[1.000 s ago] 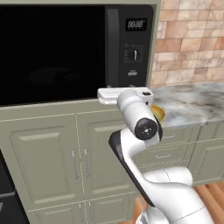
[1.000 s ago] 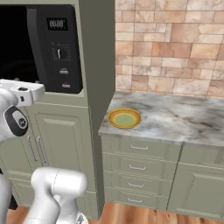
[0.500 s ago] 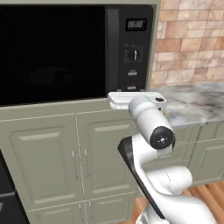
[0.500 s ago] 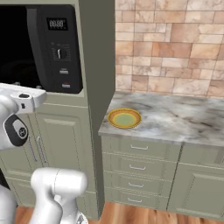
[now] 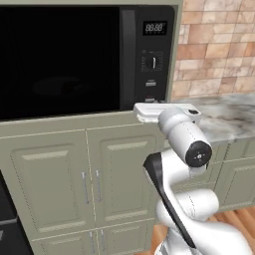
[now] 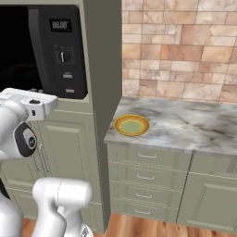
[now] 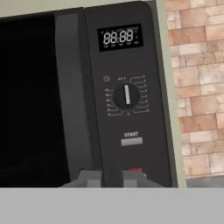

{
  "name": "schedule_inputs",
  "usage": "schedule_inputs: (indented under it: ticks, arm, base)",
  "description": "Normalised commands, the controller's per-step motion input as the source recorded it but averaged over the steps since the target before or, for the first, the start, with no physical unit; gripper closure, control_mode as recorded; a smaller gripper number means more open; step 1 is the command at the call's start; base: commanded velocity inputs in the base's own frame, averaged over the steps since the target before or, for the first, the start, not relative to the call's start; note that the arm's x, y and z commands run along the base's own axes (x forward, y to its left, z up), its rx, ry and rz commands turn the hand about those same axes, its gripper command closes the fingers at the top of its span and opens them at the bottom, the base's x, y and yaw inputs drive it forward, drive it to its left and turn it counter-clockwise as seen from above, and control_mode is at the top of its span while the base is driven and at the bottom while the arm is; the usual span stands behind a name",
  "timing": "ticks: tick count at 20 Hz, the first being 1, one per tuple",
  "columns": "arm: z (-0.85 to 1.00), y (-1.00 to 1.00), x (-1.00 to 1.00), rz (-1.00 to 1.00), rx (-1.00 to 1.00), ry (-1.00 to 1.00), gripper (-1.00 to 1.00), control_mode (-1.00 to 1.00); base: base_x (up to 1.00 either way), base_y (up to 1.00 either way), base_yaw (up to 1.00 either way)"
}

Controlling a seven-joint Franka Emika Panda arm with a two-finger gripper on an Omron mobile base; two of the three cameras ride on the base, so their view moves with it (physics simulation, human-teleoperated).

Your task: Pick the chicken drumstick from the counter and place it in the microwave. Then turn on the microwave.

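Observation:
The microwave is built in above grey-green cabinets, and its dark glass door looks closed. Its control panel carries a lit display, a dial and a grey START button. My gripper hangs just in front of the panel's lower edge, below the START button. Its fingertips stand close together with nothing between them. My white hand sits level with the microwave's bottom right corner. The chicken drumstick is hidden. The counter lies to the right.
A round yellow-green plate lies on the counter's left end, with nothing on it. A tall grey-green cabinet side separates the microwave from the counter. Brick wall stands behind the counter, drawers below it.
My hand has moved to the right along the microwave's front, from under the door's right part to under the control panel.

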Motion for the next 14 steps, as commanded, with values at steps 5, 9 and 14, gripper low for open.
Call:
schedule_inputs:
  ticks: [5,9,14]
  arm:
    - [0.00,-0.40,0.08,0.00,0.02,0.01,1.00,-1.00]
    - [0.00,-0.31,0.14,0.00,0.01,0.01,1.00,-1.00]
    - [0.00,-0.19,0.24,0.02,0.00,0.00,1.00,-1.00]
  base:
    - [0.00,0.00,0.00]
    - [0.00,0.00,0.00]
    - [0.00,0.00,0.00]
